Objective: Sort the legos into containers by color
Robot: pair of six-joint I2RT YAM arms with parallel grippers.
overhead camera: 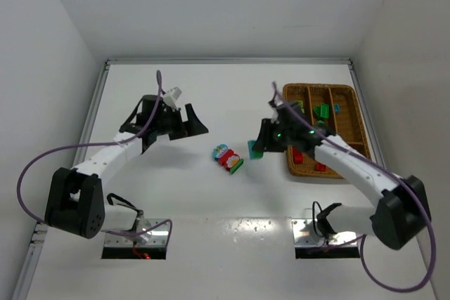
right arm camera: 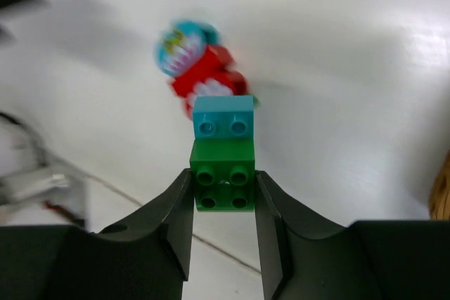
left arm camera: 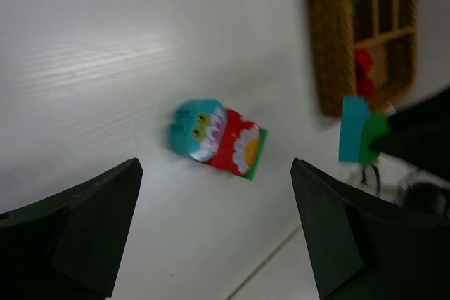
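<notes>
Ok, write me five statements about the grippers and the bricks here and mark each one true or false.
1. The right gripper is shut on a green brick that is joined to a teal brick. True.
2. The left gripper holds a red brick. False: it is open and empty.
3. The printed brick cluster lies inside the wicker tray. False: it lies on the table, left of the tray.
4. The tray holds red bricks. True.
5. The held pair is over the tray. False: it is left of the tray, over the table.
</notes>
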